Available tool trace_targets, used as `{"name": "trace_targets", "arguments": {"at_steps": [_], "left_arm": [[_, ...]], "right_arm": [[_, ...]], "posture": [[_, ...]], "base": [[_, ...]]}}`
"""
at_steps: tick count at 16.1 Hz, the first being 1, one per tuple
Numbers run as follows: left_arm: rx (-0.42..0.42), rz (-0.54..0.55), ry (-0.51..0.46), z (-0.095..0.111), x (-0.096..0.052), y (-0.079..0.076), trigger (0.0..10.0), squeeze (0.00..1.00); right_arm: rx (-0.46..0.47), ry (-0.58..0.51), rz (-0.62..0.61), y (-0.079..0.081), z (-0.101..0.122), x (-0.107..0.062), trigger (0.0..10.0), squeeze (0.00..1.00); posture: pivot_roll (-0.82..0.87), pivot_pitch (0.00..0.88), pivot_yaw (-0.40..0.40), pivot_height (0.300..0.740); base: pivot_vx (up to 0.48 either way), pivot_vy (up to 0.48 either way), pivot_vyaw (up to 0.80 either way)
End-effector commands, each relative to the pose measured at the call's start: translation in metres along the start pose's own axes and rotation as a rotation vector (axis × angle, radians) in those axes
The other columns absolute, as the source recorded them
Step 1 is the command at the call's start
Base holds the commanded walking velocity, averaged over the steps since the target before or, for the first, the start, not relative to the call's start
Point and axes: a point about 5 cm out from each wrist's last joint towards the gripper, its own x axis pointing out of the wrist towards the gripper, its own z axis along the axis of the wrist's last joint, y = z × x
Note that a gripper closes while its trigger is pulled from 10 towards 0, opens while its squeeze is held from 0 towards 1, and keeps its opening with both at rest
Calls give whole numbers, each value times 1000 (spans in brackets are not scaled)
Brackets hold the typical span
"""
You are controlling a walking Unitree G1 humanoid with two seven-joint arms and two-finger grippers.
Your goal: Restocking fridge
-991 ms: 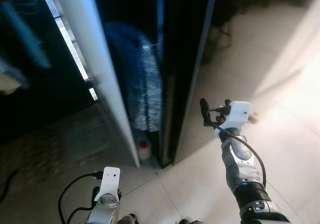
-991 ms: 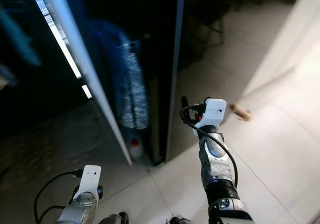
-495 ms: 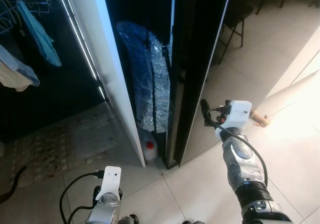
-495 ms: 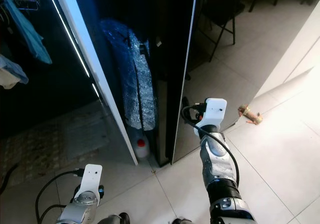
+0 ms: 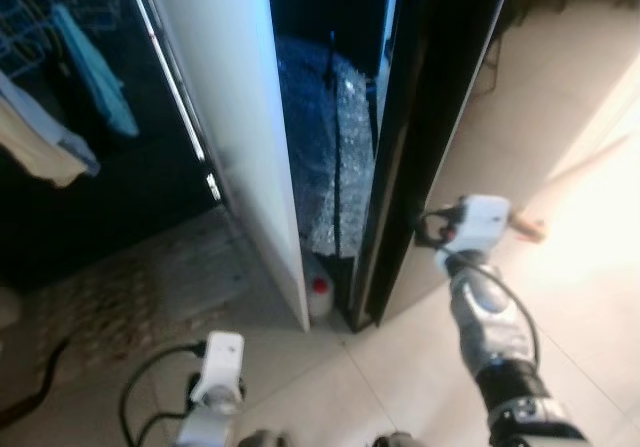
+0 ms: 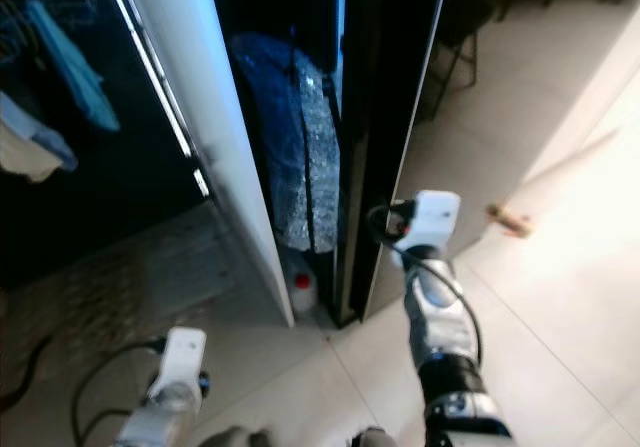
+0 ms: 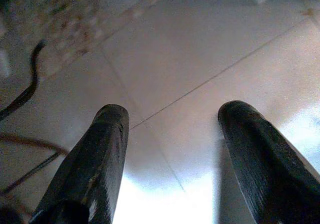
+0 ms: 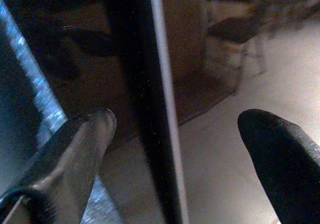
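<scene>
The right end effector (image 8: 170, 149), fingers apart, straddles the black fridge door (image 5: 440, 117) edge, seemingly to swing it.

The two eye views look forward and steeply down from the robot's head, side by side, sharing the black fridge door (image 6: 385, 137), the white panel (image 5: 235, 117) and the tiled floor (image 5: 560, 297). The left wrist view looks straight down along its spread fingers (image 7: 95, 159) at that floor, close. The right wrist view faces the door's edge (image 8: 155, 108) from near, between its parted fingers (image 8: 275, 154).
</scene>
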Motion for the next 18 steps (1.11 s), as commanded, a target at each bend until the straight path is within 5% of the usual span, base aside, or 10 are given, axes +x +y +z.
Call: {"name": "trace_targets", "arguments": {"at_steps": [1,5,8,13,14,18], "left_arm": [[-1,18,22,-6,2,10,10000,0],[3,-6,11,-5,4,10,10000,0],[-6,-15,-7,-4,4,11,10000,0],[-9,-30,-16,-5,5,11,10000,0],[-8,-34,-18,-6,4,11,10000,0],[-7,-40,-17,-7,4,10,10000,0]], "right_arm": [[2,-4,17,9,3,3,10000,0],[-14,-67,12,8,27,14,10000,0],[-45,-206,-1,6,77,31,10000,0],[-122,-339,-18,6,124,36,10000,0],[-193,-340,-64,1,126,34,10000,0],[-162,-294,-125,-9,102,11,10000,0]], "posture": [[-114,185,18,740],[-118,184,27,740],[-128,184,35,740],[-131,180,38,740],[-131,176,35,740],[-137,173,30,740]], "base": [[0,0,0],[0,0,0],[0,0,0],[0,0,0],[0,0,0],[0,0,0]]}}
